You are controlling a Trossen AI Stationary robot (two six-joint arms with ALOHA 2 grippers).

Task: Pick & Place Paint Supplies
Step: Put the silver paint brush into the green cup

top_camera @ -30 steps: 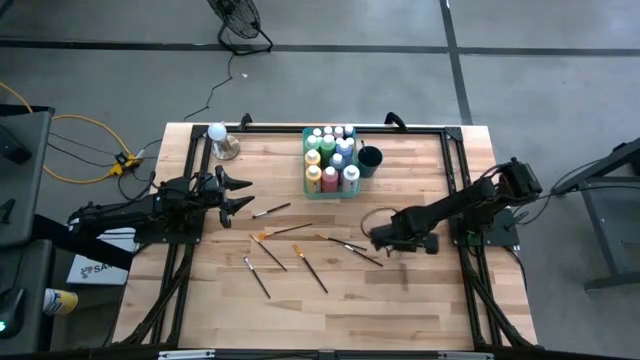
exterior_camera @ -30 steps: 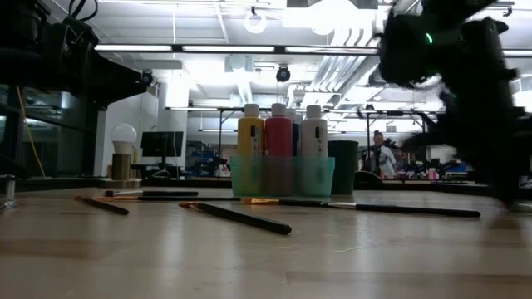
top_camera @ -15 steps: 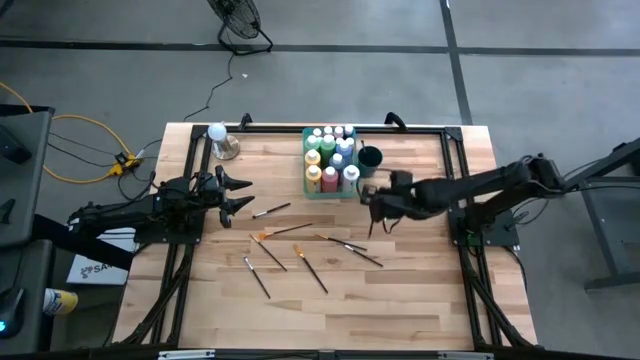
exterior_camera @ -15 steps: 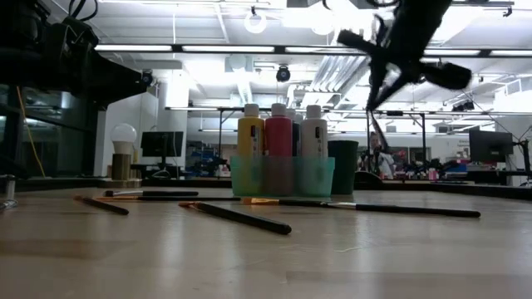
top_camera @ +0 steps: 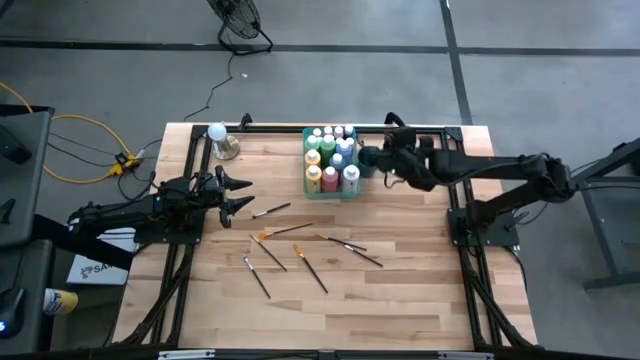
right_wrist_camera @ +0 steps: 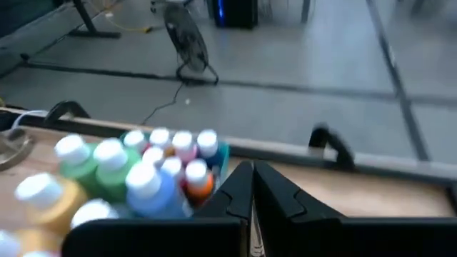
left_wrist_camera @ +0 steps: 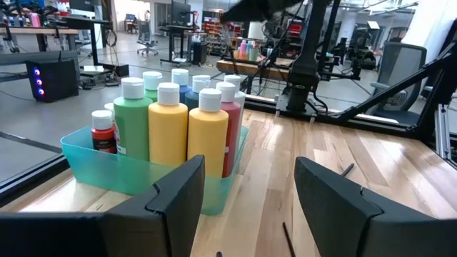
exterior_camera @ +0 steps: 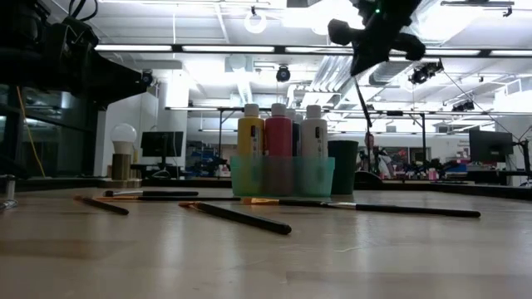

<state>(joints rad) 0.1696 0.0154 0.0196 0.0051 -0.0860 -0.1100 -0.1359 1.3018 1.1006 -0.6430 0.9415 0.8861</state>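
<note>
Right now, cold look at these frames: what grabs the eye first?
The teal tray packed with white-capped paint bottles at the table's far edge stands out most. Next, the right gripper above the dark cup beside the tray, shut on a thin paintbrush that hangs down toward the cup. Several loose paintbrushes lie scattered mid-table, and the left gripper waits open at the left.

Seven paintbrushes [top_camera: 271, 210] loose on the table [top_camera: 400, 300], one teal bin [top_camera: 307, 187], one dark cup [top_camera: 370, 158]
</note>
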